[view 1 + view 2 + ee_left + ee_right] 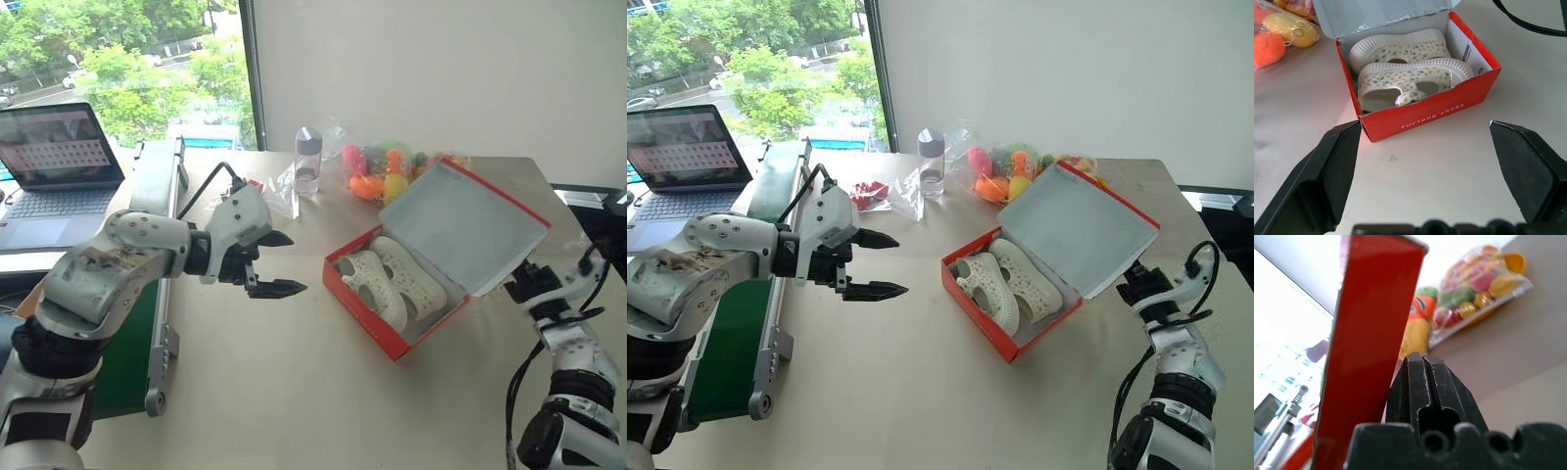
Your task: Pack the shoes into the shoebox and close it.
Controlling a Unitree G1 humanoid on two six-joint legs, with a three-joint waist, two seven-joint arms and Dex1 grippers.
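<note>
The red shoebox [364,305] stands on the table right of centre. Its lid [468,228] is tilted up and back, grey-white inside showing. Both cream shoes [390,280] lie side by side inside the box; the left wrist view shows their small flower print [1403,73]. My left gripper [297,262] hovers open and empty to the left of the box, pointing at its red front wall [1449,110]. My right gripper [519,280] is shut with nothing in it, just under the lid's lower right edge. In the right wrist view its fingers [1422,377] sit right beside the lid's red outer face [1366,333].
A clear bag of colourful toys [384,171] and a small bottle [308,162] stand behind the box. A crumpled bag with something red [867,193] lies near the bottle. A green conveyor [147,196] and an open laptop [59,166] are at the left.
</note>
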